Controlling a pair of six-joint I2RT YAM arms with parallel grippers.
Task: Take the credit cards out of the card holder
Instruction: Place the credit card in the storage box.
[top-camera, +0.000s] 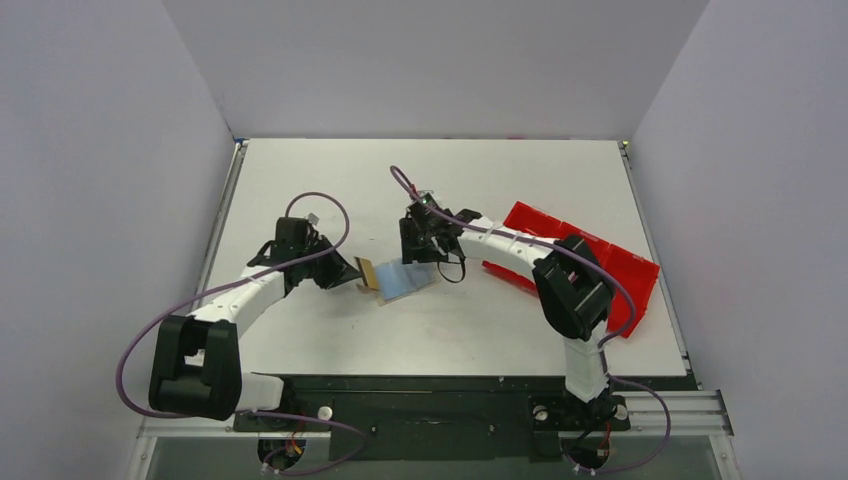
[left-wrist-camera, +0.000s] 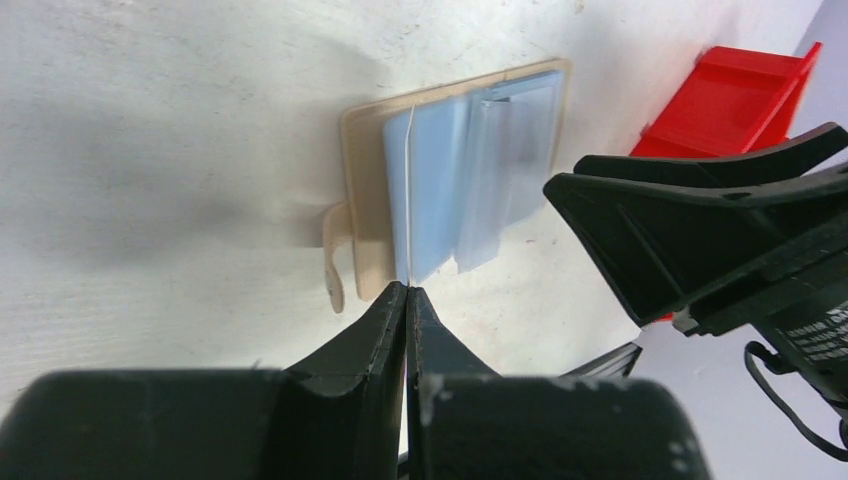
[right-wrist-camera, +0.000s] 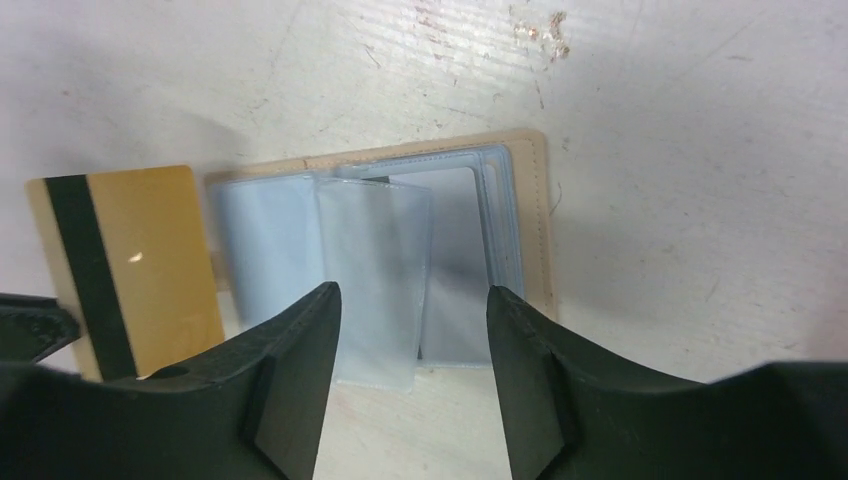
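A: Where's the card holder (top-camera: 408, 281)?
B: Mid-table (top-camera: 300, 180), between the two grippers. It lies open and flat, with the tan cover underneath and pale blue clear sleeves (right-wrist-camera: 375, 290) fanned on top.

A: Left gripper (top-camera: 348, 271)?
B: Fingers pinched together on a gold card (right-wrist-camera: 150, 260) with a black magnetic stripe. It sits just left of the holder. In the left wrist view the card is edge-on, a thin line running out from the fingertips.

A: Is the card clear of the holder?
B: Can't tell. Its right edge is right at the leftmost sleeve. Touching, tucked in or just overlapping in view, I can't say.

A: Right gripper (top-camera: 425, 245)?
B: Fingers apart, gripping nothing. It hangs over the far side of the holder, and in its wrist view the fingers straddle the middle sleeve. Contact with the sleeve isn't readable.

A: More cards in the sleeves?
B: Can't tell, the sleeves are translucent and everything reads pale blue-grey.

A: Anything else on the table?
B: A red tray (top-camera: 620, 270) to the right, partly under the right arm and well apart from the holder.
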